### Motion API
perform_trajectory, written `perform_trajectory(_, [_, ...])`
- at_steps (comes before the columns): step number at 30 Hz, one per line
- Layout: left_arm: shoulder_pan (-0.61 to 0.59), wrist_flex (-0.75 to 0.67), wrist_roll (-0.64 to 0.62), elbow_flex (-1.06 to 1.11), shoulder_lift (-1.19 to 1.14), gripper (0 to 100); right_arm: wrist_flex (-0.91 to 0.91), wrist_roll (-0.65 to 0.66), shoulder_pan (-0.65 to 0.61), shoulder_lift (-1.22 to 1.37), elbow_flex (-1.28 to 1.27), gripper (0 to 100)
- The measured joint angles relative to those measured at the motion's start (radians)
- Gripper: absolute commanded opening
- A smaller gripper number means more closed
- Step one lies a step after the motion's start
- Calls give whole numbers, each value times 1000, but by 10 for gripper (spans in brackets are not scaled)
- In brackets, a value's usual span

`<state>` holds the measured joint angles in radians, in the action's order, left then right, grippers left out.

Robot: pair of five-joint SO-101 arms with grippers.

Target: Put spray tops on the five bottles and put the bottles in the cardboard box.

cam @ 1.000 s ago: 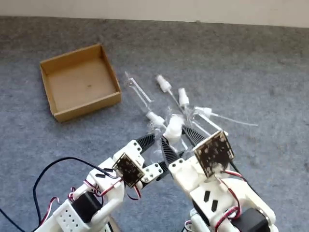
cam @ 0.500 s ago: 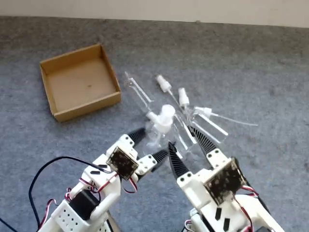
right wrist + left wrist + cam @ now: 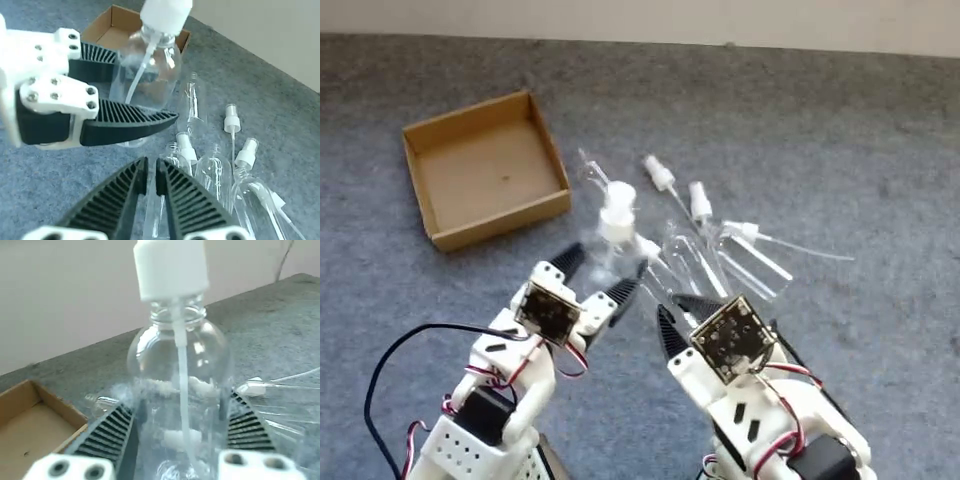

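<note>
Now, entry for this moment. The left gripper has its fingers pinching a clear bottle by the body, one ribbed finger on each side. A white spray top sits on the bottle's neck. In the left wrist view we see the neck threads just below the cap, and the dip tube running down inside the bottle. The bottle is held about upright, top pointing up. We cannot tell whether its base is clear of the table.

We place the held bottle near the middle of the table, close to the near right corner of the cardboard box. The box lies open towards the far left corner.

The right gripper has its fingers drawn almost together. We note only a thin slit between the tips and nothing gripped. It hangs just beside the left gripper, on the side of the near edge, above the other bottles.

Those bottles lie on their sides in a loose cluster right of the held bottle, with loose spray tops among them, some touching.
</note>
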<state>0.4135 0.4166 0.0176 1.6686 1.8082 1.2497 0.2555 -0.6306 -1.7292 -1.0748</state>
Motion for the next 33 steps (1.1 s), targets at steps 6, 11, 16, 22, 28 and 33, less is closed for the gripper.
perform_trajectory(6, [-87, -60, 0, 0, 0, 63, -146, 0, 0, 0, -157, 8])
perform_trajectory(11, [-178, -247, 0, 5, 0, 63, -344, 0, 0, 6, -362, 8])
perform_trajectory(16, [-207, -334, 0, 6, 0, 63, -560, 0, 0, 11, -542, 8])
perform_trajectory(22, [-170, -339, 0, 6, 0, 63, -687, 0, -11, 11, -595, 8])
perform_trajectory(28, [-92, -305, 0, 8, 0, 63, -698, 0, -141, 11, -595, 8])
perform_trajectory(33, [-49, -270, 0, 8, 0, 63, -698, 0, -222, 11, -595, 8])
